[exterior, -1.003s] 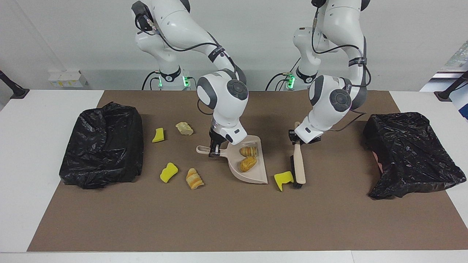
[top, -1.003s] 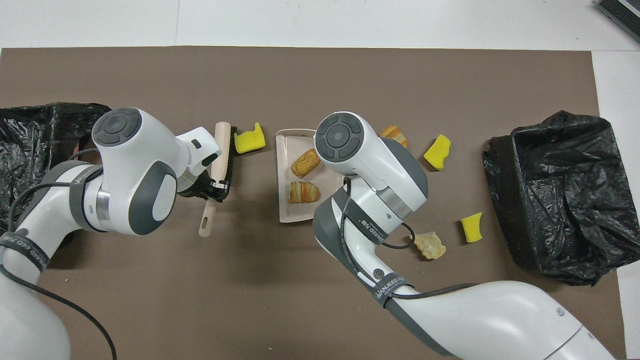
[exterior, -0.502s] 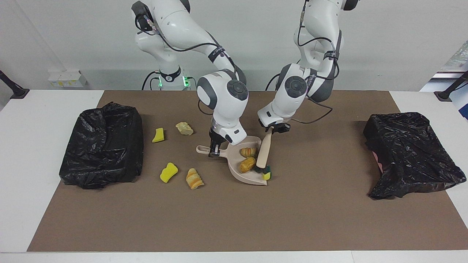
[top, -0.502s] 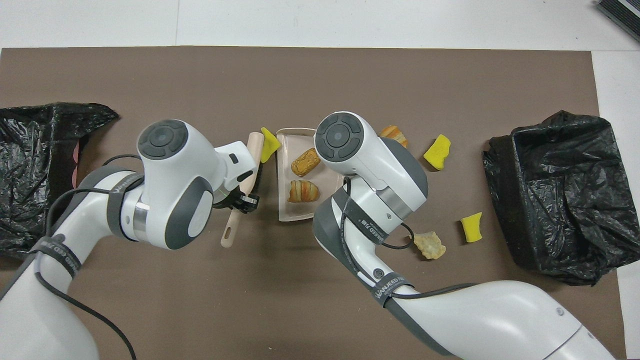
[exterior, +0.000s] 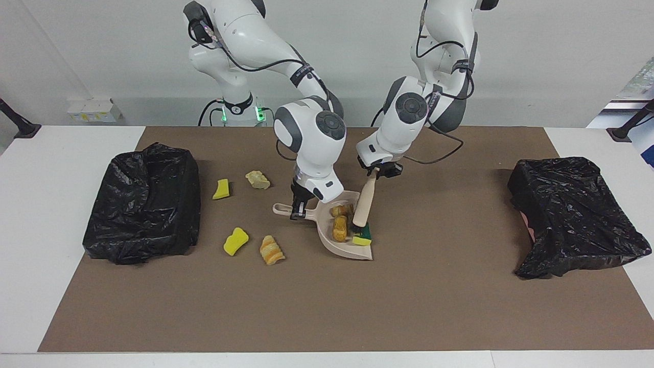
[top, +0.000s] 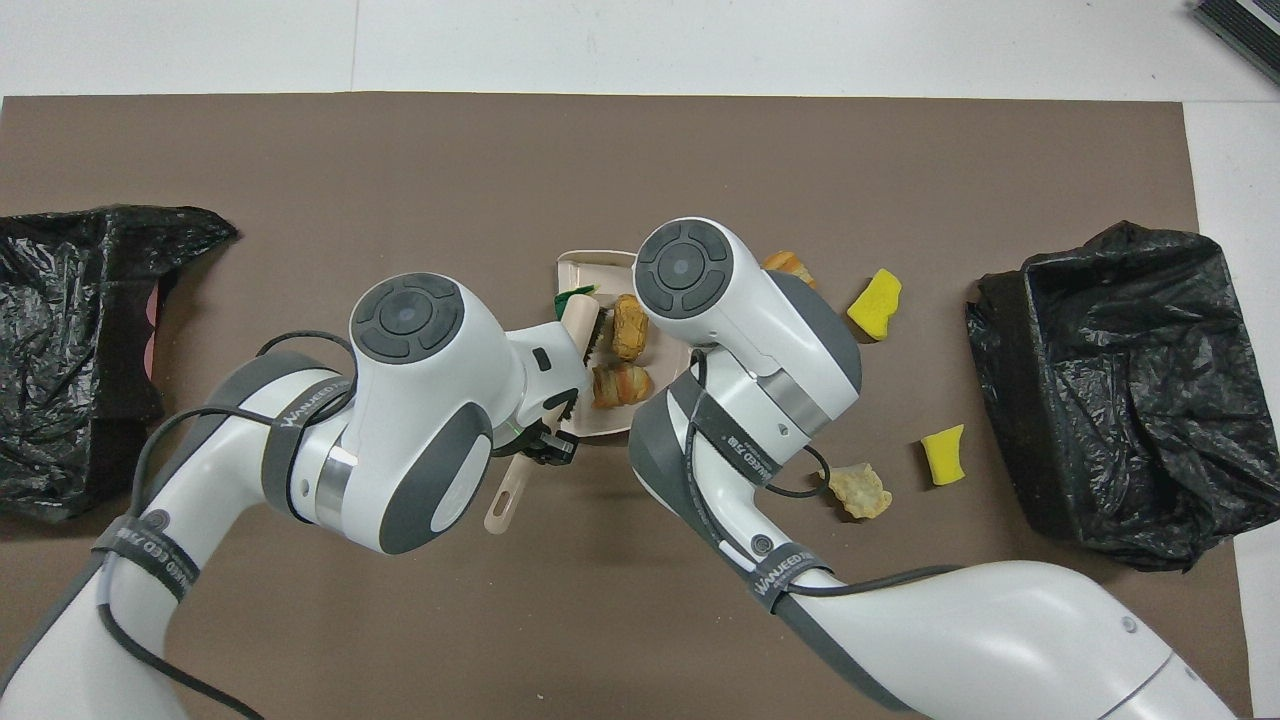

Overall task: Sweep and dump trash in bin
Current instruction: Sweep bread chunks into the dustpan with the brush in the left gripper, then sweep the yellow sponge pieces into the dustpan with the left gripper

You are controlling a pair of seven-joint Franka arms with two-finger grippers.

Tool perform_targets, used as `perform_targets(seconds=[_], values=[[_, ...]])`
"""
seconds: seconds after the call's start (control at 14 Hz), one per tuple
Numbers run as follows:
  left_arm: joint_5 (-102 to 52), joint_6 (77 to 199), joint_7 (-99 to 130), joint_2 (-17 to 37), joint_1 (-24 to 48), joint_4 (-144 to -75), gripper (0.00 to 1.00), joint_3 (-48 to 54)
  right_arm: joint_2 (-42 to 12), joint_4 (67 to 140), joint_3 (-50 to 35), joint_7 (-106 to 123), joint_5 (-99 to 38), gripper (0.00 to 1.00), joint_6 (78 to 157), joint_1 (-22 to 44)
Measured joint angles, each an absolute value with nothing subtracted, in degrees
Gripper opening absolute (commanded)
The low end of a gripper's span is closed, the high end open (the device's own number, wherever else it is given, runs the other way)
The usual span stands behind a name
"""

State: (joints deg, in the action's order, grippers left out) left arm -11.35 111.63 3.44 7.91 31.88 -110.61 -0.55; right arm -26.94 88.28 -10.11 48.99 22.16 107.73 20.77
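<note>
Brown mat (top: 600, 150) covers the table. Beige dustpan (top: 585, 268) at centre holds two bread lumps (top: 629, 328), with the brush (top: 578, 322) head in the pan beside them and a yellow-green bit (top: 572, 297) at its tip. Left gripper (top: 545, 447) clamps the brush handle. Outside the pan: two yellow chunks (top: 875, 303), two tan lumps (top: 858, 490). Black bags (top: 1130, 390) at both table ends.

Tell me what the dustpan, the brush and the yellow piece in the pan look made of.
Dustpan: likely plastic, smooth matte beige, moulded in one piece. Brush: pale handle, wood or plastic, can't tell; dark bristles. Yellow piece: looks like sponge foam, dull and porous, with a green layer on top.
</note>
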Motion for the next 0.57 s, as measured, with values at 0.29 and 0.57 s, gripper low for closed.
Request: perform_targets(seconds=[0.29, 0.57], values=[[-11.4, 109.8, 9.9, 4.2, 29.8, -110.6, 0.00, -1.4, -26.0, 88.2, -10.0, 49.0, 22.2, 0.00, 107.3, 19.6], [-11.4, 109.7, 16.3, 3.3, 29.9, -110.9, 0.00, -0.4, -26.0, 88.2, -10.1, 50.1, 21.3, 0.00, 107.3, 18.1]])
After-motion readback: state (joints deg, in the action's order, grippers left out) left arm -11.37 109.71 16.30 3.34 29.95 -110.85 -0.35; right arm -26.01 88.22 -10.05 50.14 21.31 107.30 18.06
